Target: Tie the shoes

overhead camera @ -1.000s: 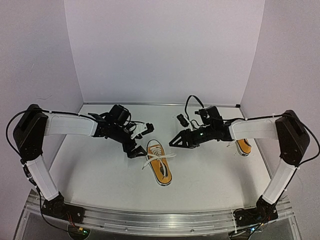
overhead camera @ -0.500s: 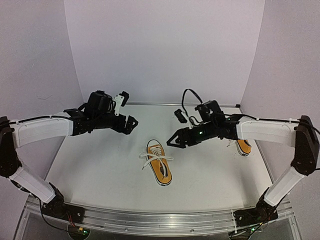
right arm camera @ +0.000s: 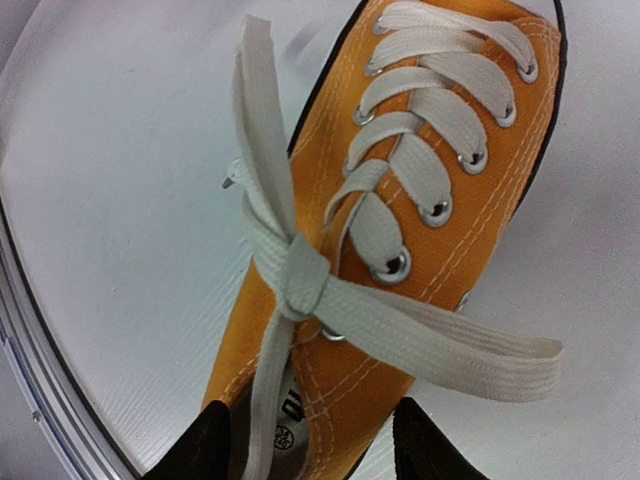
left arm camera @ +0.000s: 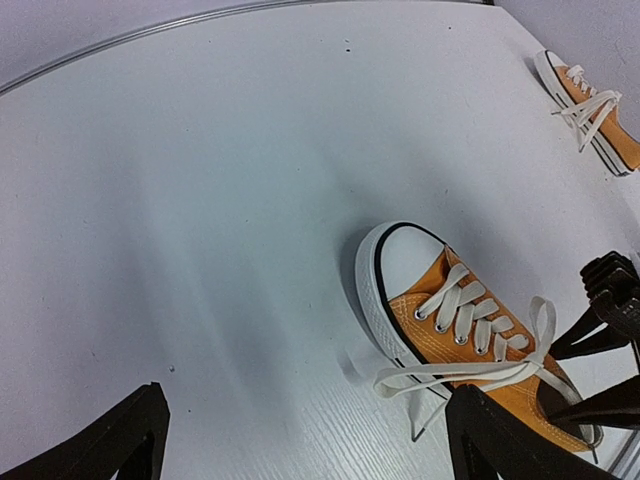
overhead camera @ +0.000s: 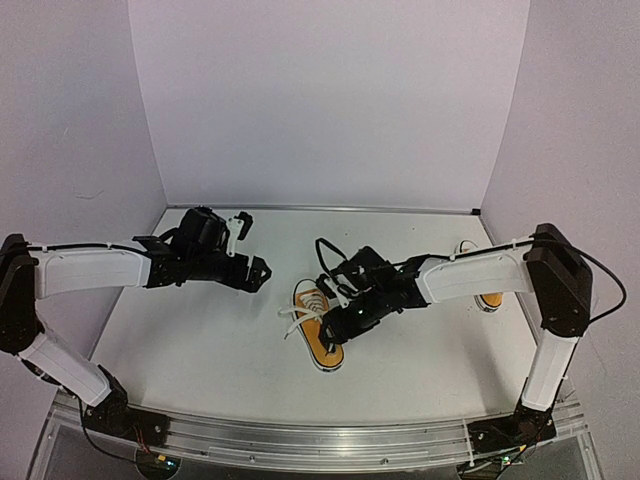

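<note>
On the white worktop (overhead camera: pixel 200 340) one orange shoe (overhead camera: pixel 322 340) lies at the centre and a second shoe (overhead camera: pixel 488 298) far right, the left claw (overhead camera: pixel 258 273) hangs spread wide left of the centre one, and the right claw (overhead camera: pixel 337 318), half spread, straddles its heel end above the knotted lace (right arm camera: pixel 300 280).

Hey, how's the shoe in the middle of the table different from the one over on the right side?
The middle shoe lies under the right claw; the right shoe has no claw near it. The middle shoe's laces are crossed in one knot, ends splayed; the right shoe's laces trail sideways, knot unclear. Both are orange with white soles.
</note>
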### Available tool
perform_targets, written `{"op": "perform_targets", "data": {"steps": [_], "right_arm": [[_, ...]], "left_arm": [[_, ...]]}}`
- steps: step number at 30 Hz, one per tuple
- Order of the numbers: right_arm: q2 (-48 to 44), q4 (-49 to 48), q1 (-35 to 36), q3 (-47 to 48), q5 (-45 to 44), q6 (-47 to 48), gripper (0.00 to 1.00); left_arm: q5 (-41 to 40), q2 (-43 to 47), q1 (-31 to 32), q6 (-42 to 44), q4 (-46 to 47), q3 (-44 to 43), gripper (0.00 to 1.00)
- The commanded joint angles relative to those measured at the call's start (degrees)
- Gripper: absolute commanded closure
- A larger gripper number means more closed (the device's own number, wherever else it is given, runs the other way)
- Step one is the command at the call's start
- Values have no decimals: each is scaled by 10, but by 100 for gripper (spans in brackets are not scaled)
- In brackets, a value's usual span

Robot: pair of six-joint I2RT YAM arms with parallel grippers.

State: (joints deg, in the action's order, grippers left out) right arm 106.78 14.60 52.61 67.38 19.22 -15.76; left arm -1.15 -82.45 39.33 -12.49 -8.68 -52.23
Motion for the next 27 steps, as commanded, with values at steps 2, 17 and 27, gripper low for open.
{"op": "perform_targets", "data": {"steps": [2,17,27], "right_arm": [[19,7,2,36,-53,-4,56],[-123,-5,-69,-68,-119,-33,100],[-256,95,-238,-95,-233,88,100]], "left_arm": [[7,-16,0,-10,17,-23,0],[57,-6,0,-16,73,-2,0],[94,-27,0,-10,124,2,1]]}}
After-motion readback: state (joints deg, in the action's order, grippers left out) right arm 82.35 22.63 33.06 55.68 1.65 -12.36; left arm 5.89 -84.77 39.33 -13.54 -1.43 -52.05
